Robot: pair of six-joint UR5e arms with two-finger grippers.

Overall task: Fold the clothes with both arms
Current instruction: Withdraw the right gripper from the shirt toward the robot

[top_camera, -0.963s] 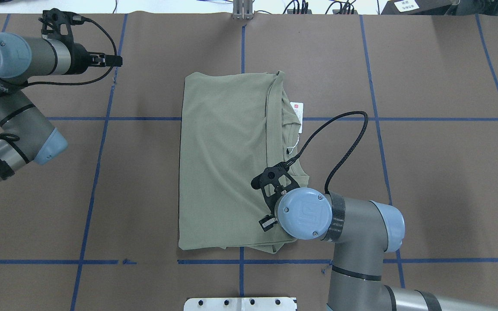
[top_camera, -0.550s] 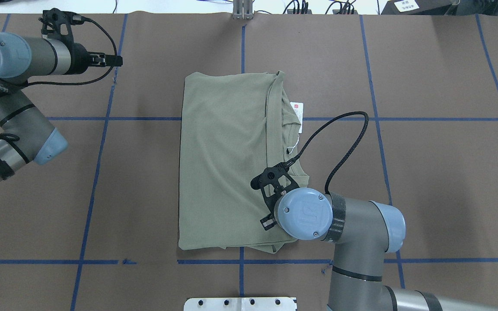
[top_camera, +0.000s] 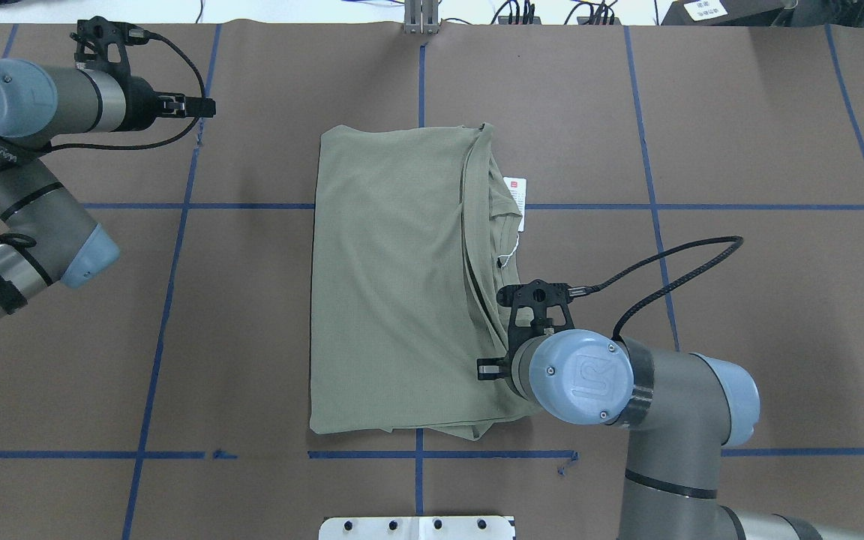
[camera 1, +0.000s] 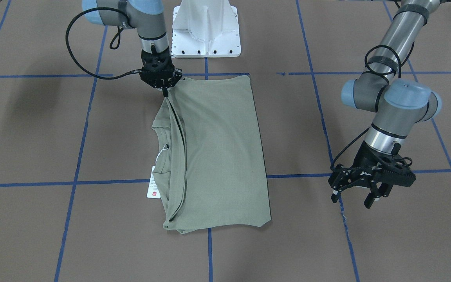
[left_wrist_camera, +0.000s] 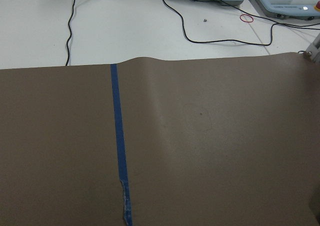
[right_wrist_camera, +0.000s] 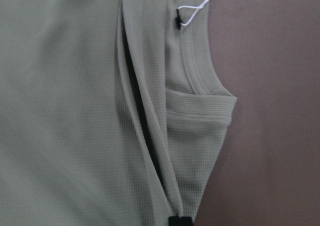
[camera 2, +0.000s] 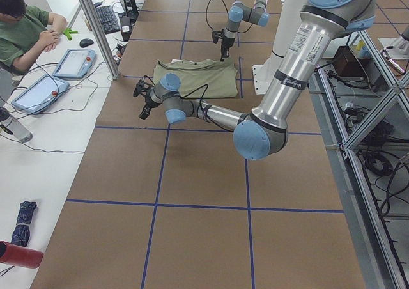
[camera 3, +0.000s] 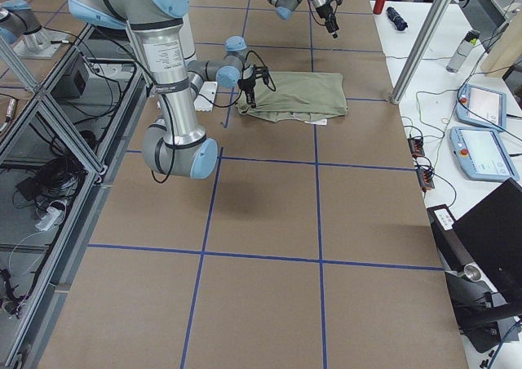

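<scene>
The shirt [top_camera: 387, 285] is sage green and finely ribbed. Its hang tag [top_camera: 516, 196] is white with red. The table [top_camera: 762, 135] is brown, gridded with blue tape lines [top_camera: 739, 206].

The sage-green knit shirt [top_camera: 387, 285] lies folded into a tall rectangle at the middle of the brown desk [top_camera: 739, 150], a smooth layer uppermost. Along one long side the ribbed neck opening peeks out from under that layer. A white hang tag [top_camera: 516, 196] on its string rests on the desk just beside it. The right arm [top_camera: 672, 397] reaches over the shirt's corner nearest the robot. The right fingers [camera 1: 166, 92] are pinched on the folded edge there, drawing it up into a taut ridge (the cloth visibly tents toward them). The left arm [top_camera: 27, 202] hangs well apart from the shirt, its left fingers [camera 1: 368, 200] spread above the desk.
</scene>
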